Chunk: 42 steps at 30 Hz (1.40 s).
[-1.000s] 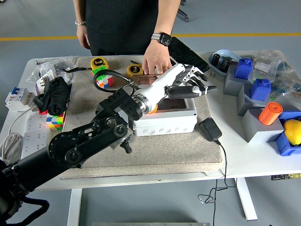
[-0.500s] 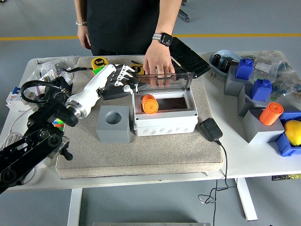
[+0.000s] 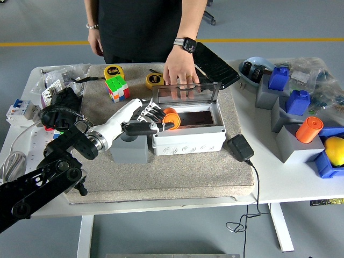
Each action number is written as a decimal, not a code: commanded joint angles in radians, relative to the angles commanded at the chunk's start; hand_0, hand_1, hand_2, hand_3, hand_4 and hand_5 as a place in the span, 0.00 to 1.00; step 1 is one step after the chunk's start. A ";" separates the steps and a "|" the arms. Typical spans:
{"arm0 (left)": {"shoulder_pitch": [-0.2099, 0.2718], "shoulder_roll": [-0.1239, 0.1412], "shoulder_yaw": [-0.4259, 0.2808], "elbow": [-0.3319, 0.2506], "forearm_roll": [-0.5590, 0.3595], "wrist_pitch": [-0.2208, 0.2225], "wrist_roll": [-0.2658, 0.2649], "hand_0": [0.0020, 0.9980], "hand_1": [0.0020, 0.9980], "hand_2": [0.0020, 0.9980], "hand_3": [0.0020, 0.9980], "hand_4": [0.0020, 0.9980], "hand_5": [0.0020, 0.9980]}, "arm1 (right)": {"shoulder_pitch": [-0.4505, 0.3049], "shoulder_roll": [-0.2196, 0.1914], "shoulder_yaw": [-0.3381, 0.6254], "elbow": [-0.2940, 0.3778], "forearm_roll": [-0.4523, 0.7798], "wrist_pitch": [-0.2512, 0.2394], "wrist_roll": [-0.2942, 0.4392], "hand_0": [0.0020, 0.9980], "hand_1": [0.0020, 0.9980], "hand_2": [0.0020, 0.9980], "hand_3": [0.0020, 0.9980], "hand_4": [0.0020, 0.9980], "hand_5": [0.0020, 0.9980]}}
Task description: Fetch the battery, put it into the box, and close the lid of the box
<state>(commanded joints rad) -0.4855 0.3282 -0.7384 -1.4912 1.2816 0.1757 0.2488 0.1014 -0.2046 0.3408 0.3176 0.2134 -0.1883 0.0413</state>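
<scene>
Black power adapter (image 3: 239, 147): lies on the grey mat (image 3: 177, 172) just right of the box, its cable running off the table's (image 3: 279, 183) near edge.

Grey block (image 3: 129, 149): stands on the mat, just left of the box; its top partly covered by the robot's hand.

Left hand (image 3: 144, 119): white-backed with black fingers, reaching in from the left over the grey block. Fingers extended and loosely spread, tips over the box's left rim; nothing is clasped.

Box (image 3: 188, 131): white, open, dark inside. Its clear lid (image 3: 185, 94) stands upright along the far edge.

Battery (image 3: 171, 117): orange cylinder, inside the box at its left end, right at the hand's fingertips; whether they touch cannot be told.

Person's hand (image 3: 180, 70): behind the lid, resting against its far side, a smartwatch (image 3: 186, 44) on the wrist.

Yellow tape measures: one (image 3: 113, 72) marked "5m", one (image 3: 153, 80) near the person's hand with no readable print.

Colour cube (image 3: 117, 88): on the mat's far left.

Right side, well apart: blue and grey bins, a second orange cylinder (image 3: 308, 129), a yellow ball (image 3: 334, 149).
</scene>
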 joint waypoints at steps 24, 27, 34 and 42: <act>-0.165 -0.231 0.108 0.099 -0.097 0.029 -0.057 0.40 0.63 0.61 0.55 1.00 0.45 | 0.007 0.004 -0.003 0.005 0.002 -0.004 0.004 0.58 0.64 0.64 0.57 0.95 0.47; -0.171 -0.220 0.081 0.068 -0.095 0.046 -0.085 0.40 0.63 0.61 0.55 1.00 0.45 | 0.006 0.002 -0.002 0.005 0.001 -0.004 0.004 0.58 0.64 0.64 0.57 0.95 0.47; -0.212 -0.200 0.008 0.076 -0.026 0.057 -0.146 0.79 0.79 0.74 0.71 1.00 0.48 | 0.002 0.002 -0.009 0.004 0.006 -0.002 0.002 0.58 0.64 0.64 0.57 0.95 0.47; -0.258 -0.216 0.021 0.197 0.077 0.008 -0.087 0.89 0.86 0.81 0.77 1.00 0.59 | 0.009 0.004 -0.003 0.006 0.003 -0.006 0.005 0.58 0.64 0.64 0.57 0.95 0.47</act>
<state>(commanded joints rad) -0.7437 0.1119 -0.7175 -1.2944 1.3588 0.1838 0.1618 0.1103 -0.2011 0.3379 0.3239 0.2169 -0.1947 0.0466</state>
